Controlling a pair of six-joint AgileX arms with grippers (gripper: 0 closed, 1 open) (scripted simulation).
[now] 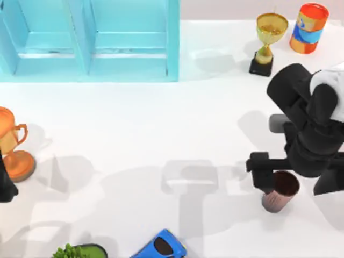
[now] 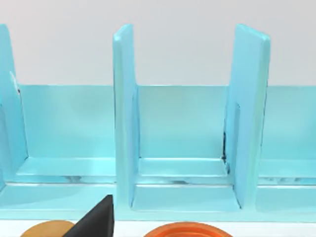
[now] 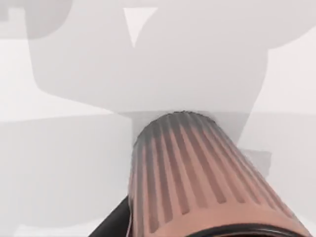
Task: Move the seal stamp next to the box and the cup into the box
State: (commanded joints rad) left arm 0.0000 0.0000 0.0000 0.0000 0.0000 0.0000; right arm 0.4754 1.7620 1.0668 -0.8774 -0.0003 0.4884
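One finger (image 1: 264, 180) of my right gripper (image 1: 279, 185) sits against the cup (image 1: 280, 192); arm hides the other, grip unclear. Left gripper (image 1: 6, 185) cut off at table's left edge.

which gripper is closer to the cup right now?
Right. The right gripper is at the cup, at its rim near the table's right front. The left arm is parked at the far left edge, beside the orange trophy, across the table from the cup.
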